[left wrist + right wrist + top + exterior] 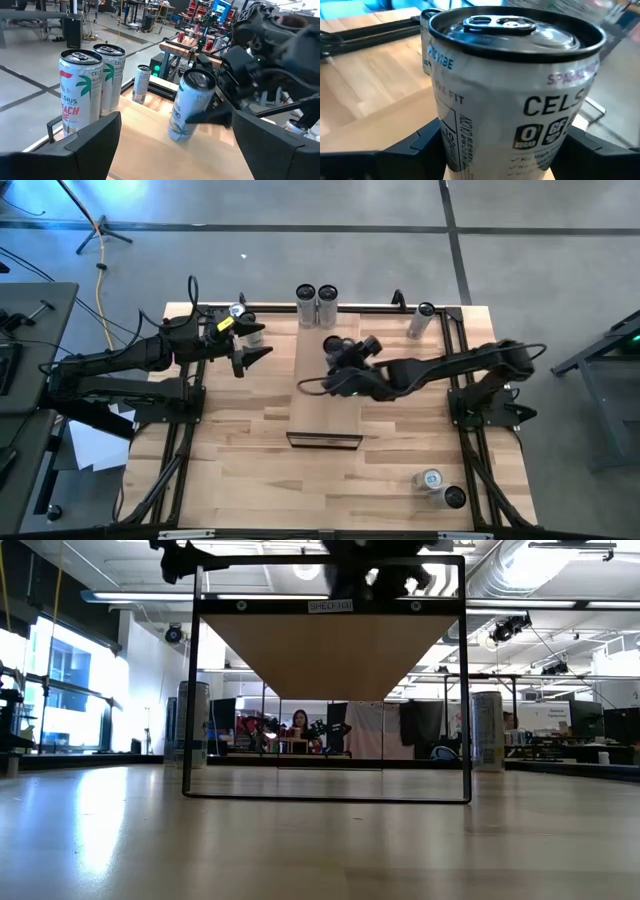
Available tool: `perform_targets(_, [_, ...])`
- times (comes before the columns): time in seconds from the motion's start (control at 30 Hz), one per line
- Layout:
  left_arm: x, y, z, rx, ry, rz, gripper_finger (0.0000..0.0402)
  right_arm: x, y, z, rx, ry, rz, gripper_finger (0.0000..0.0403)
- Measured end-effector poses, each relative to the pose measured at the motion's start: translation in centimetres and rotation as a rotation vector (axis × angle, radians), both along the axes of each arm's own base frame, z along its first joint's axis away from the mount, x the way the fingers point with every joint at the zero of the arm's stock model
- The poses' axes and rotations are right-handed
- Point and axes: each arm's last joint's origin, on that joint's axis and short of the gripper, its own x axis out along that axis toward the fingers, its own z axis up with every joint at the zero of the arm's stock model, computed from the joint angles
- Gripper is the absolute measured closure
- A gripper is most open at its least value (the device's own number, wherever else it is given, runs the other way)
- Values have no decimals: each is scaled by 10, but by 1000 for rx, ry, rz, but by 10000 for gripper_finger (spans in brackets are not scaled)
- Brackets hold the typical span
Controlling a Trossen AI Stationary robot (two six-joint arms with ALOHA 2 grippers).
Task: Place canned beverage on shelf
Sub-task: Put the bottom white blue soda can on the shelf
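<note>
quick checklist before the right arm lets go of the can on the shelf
1. Can between the right gripper fingers: ok, a finger on each side.
2. Can over the shelf, not the tabletop: ok, seen from above.
3. Can upright: not ok, it leans in the left wrist view.
4. Can base resting on the shelf: cannot tell.
5. Clear of the two cans at the shelf's far end: ok.
6. Left gripper out of the way: ok, open beside the shelf.

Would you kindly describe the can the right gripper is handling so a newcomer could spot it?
Find the long pale wooden shelf mid-table. Two upright cans stand at its far end; nearer sits the white-and-blue aluminium can, between the right gripper's fingers. Unlike that pair, it is tilted.
</note>
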Motion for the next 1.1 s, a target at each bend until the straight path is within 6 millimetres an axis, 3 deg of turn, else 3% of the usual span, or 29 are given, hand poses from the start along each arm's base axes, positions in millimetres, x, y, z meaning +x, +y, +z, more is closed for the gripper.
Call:
perform_targets(0.17, [0, 0, 0, -5, -2, 1, 51, -30, -17, 6, 83, -183, 169, 148])
perform_targets(0.27, [0, 0, 0, -5, -2, 1, 51, -39, -29, 11, 127, -359, 302, 148])
perform_targets(0.37, [0, 0, 0, -5, -3, 1, 51, -40, -39, 4, 166, -441, 442, 148])
perform_targets(0.6, [0, 0, 0, -4, -5, 1, 51, -35, -64, -5, 202, -446, 646, 148])
perform_targets(0.8, [0, 0, 0, -4, -6, 1, 51, -36, -83, -5, 195, -450, 711, 148])
perform_targets(1.1, [0, 0, 0, -4, -5, 2, 51, -37, -86, -8, 56, -349, 770, 148])
